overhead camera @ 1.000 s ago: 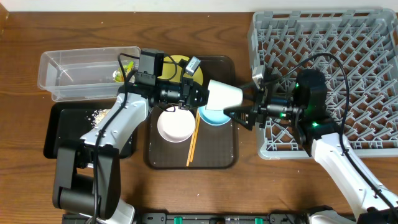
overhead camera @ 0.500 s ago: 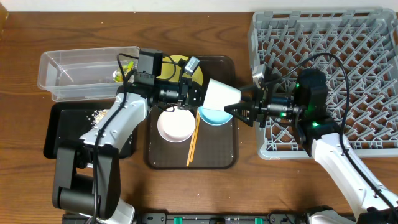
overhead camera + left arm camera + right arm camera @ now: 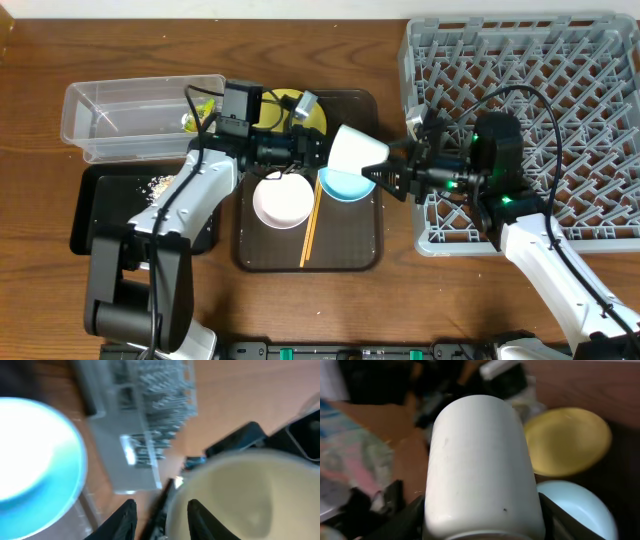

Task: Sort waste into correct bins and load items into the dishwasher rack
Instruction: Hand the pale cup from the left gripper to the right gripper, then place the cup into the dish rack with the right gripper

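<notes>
- The white cup point(image 3: 355, 152) is up in the air on its side, hanging between the two arms over the right part of the brown serving tray point(image 3: 350, 250).
- The right gripper point(image 3: 378, 177) is clamped on the cup's base end. In its wrist view the dark fingers point(image 3: 407, 517) sit tight against both sides of the cup.
- The left gripper point(image 3: 312, 150) is at the cup's open mouth. In its wrist view the fingers are spread, one outside the rim and one over the inside, and they don't look pressed on it (that shot is pretty blurry though).
- The light blue bowl point(image 3: 345, 187) sits on the serving tray right under the cup, open side up.
- The white bowl point(image 3: 281, 200) is just left of it on the same tray, and the chopsticks point(image 3: 312, 225) lie in a slant between the two bowls.
- The yellow plate point(image 3: 290, 102) is at the back of the tray, mostly hidden by the left arm.
- The dishwasher rack point(image 3: 560, 80) takes up the right side of the table. I can't see any dishes in the part the right arm isn't covering.
- The clear tub point(image 3: 120, 110) is at the back left, with the green-and-orange wrapper point(image 3: 195, 115) inside at its right end.
- The black tray point(image 3: 100, 220) sits in front of the tub, with the rice crumbs point(image 3: 158, 185) in its back right area.
</notes>
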`<state>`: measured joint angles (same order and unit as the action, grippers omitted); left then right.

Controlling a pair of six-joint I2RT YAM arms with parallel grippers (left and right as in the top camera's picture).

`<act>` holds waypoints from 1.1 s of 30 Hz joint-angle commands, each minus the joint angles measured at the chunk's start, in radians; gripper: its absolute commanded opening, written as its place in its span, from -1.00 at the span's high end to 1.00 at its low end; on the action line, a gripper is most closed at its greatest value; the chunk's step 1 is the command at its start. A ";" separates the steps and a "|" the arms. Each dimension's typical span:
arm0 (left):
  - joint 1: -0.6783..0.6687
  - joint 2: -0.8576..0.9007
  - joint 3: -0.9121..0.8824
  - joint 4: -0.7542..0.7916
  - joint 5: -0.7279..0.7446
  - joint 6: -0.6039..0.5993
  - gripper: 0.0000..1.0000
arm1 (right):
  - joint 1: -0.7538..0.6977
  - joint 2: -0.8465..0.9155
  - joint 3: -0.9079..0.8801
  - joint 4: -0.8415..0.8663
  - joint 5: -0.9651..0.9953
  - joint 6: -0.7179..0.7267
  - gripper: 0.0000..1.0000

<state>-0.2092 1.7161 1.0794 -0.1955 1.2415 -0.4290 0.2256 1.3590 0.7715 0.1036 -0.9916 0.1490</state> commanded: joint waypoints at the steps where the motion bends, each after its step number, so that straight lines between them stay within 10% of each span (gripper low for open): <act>1: 0.037 -0.001 0.004 -0.053 -0.163 0.085 0.24 | -0.003 0.004 0.013 -0.018 0.172 -0.008 0.13; 14: 0.266 -0.209 0.005 -0.338 -0.430 0.262 0.21 | -0.108 -0.071 0.156 -0.336 0.468 -0.007 0.98; 33: 0.328 -0.410 0.005 -0.478 -0.650 0.301 0.20 | -0.390 -0.048 0.524 -1.101 0.988 0.016 0.98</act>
<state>0.1162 1.3109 1.0775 -0.6724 0.6197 -0.1509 -0.1196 1.2953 1.2629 -0.9672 -0.1196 0.1535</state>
